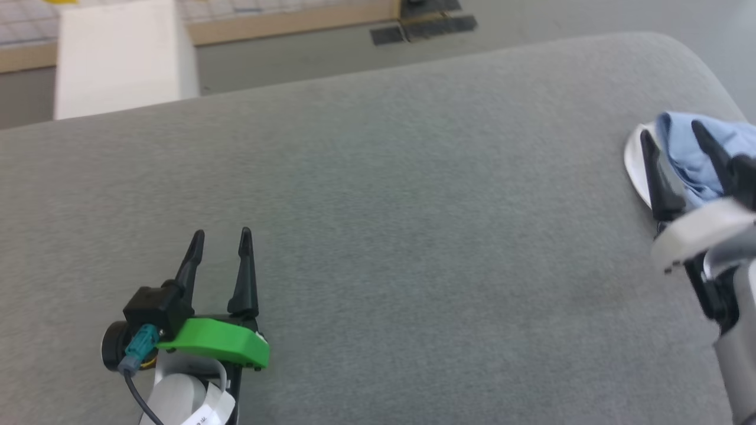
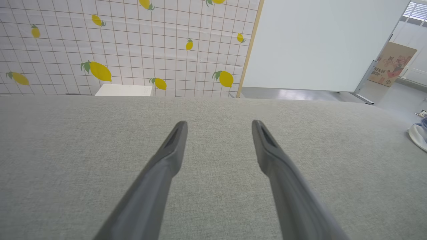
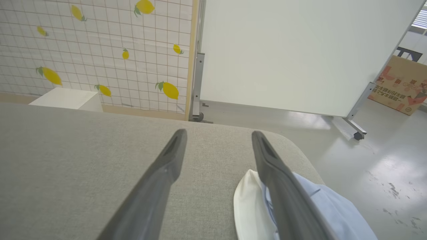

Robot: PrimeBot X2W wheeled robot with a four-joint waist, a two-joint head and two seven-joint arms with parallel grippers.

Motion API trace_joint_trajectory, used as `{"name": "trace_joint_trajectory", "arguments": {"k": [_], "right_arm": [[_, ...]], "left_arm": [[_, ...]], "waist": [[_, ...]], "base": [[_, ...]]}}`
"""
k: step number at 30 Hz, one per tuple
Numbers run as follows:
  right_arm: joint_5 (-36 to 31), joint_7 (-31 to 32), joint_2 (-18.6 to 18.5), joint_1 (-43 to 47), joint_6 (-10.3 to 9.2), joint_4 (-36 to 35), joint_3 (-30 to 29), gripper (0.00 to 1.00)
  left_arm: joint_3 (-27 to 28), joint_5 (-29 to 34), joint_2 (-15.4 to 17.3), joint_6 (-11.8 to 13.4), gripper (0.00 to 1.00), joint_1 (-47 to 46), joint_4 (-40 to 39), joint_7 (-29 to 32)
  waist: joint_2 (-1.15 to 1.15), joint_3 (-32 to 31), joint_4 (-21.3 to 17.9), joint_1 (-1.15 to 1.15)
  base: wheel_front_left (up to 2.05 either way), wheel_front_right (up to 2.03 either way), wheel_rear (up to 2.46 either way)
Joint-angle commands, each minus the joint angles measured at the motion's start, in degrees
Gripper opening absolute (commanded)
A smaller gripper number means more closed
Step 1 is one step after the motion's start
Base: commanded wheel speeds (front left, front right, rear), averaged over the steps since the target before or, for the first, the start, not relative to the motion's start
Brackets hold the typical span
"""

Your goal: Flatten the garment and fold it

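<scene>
In the head view, the garment is seen bunched up at the far right side of the grey cushion. It is partly cut off by the edge of the picture. More of it is shown in the right wrist view. There the garment is laid close to the rounded corner of the cushion, with its white part turned toward the middle. In the left wrist view, just a small white and blue bit of the garment is caught at the right edge.

The right gripper is held over the garment with its two fingers spread wide apart. Nothing is pinched between them. In the right wrist view, one finger of the right gripper is seen in front of the blue cloth, so part of the shirt is hidden. That finger is not touching the cloth.

The left gripper is kept low at the lower left, well away from the garment. Its fingers are pointed up the picture. In its own view, the left gripper is seen with fingers apart over bare cushion.

A lemon wall and a white board are shown behind.
</scene>
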Motion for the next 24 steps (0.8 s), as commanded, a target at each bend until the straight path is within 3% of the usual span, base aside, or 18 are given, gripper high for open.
{"name": "trace_joint_trajectory", "arguments": {"k": [1, 9, 24], "right_arm": [[1.11, -1.10, 0.56, 2.83, -0.11, -2.29, -0.41, 1.00], [1.34, -4.43, 6.69, 15.61, -0.11, -13.01, -2.88, 1.00], [-4.06, -6.23, 15.13, 27.18, -0.11, -20.73, -6.84, 1.00]], "left_arm": [[-0.19, -0.23, -0.22, -0.35, 1.00, 0.53, 0.38, -0.25], [-1.07, -0.10, -0.58, -0.53, 1.00, 1.69, 1.17, -0.25], [-2.57, -0.91, -0.81, -0.61, 1.00, 3.01, 2.03, -0.26]], "waist": [[0.00, -6.28, 7.09, 0.00], [0.00, -7.81, 9.95, 0.00], [0.00, -8.93, 12.22, 0.00]], "base": [[0.00, 0.00, 0.00], [0.00, 0.00, 0.00], [0.00, 0.00, 0.00]]}}
